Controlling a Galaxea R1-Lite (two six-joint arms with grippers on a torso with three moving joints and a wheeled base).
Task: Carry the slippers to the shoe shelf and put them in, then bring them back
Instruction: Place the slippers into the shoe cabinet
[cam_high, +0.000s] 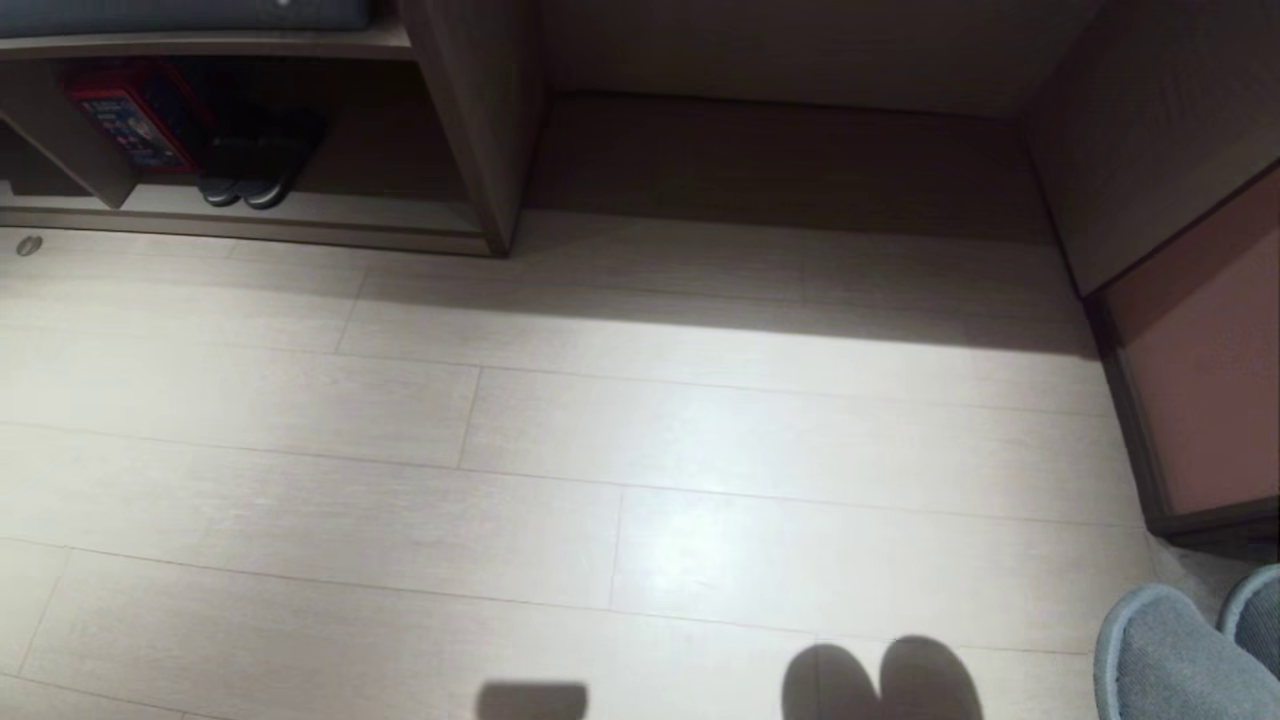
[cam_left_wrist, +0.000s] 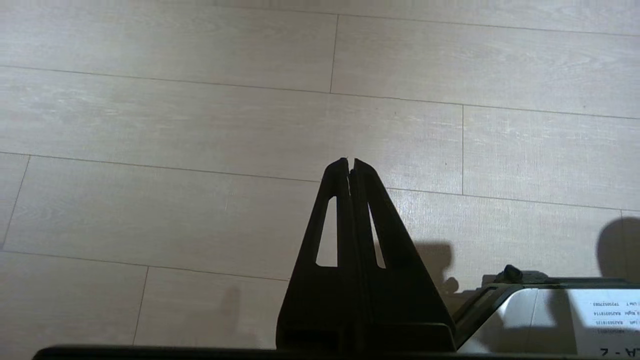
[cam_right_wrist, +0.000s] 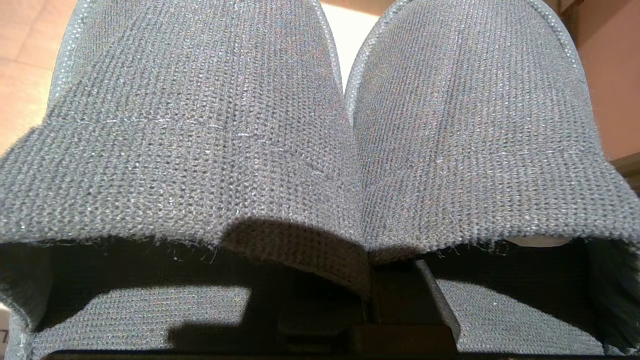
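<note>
The two grey-blue fabric slippers (cam_high: 1170, 650) hang side by side at the bottom right corner of the head view, above the floor. In the right wrist view they fill the picture, one slipper (cam_right_wrist: 200, 125) beside the other (cam_right_wrist: 470, 125). My right gripper (cam_right_wrist: 367, 280) is shut on their two inner band edges, pinched together, with a finger reaching into each slipper. The shoe shelf (cam_high: 380, 212) is the low open compartment at the far left, beside a vertical divider panel (cam_high: 480, 130). My left gripper (cam_left_wrist: 350, 162) is shut on nothing, over bare floor.
A pair of dark shoes (cam_high: 245, 185) and a red box (cam_high: 135, 115) sit inside the shelf compartment. A wide open recess (cam_high: 780, 160) lies right of the divider. A pinkish panel (cam_high: 1200, 380) closes off the right side. Pale plank floor (cam_high: 600, 450) stretches between.
</note>
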